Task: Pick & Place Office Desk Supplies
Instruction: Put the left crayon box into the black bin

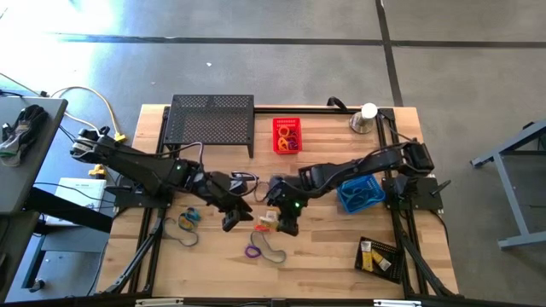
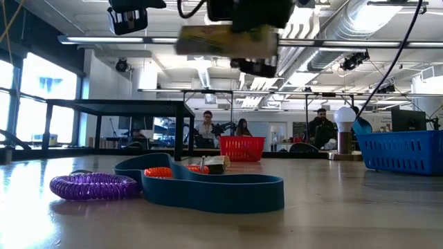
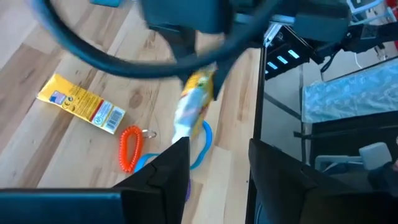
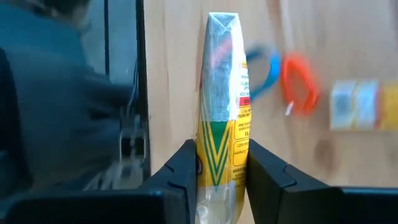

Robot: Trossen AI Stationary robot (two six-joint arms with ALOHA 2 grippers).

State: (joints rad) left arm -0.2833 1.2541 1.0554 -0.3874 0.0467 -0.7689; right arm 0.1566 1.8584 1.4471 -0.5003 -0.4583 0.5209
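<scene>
A coil loop [image 2: 95, 186] lies on the table [image 1: 333, 256] left of a band loop [image 2: 208, 191].

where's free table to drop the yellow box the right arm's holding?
Bare wood: between red basket and silver dome, and the front strip between purple coil and black tray. Crowded: centre, where right gripper holds the yellow box beside left gripper.

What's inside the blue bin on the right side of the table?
The blue bin holds dark band loops. The right arm crosses its far edge, so that part of the contents is hidden.
</scene>
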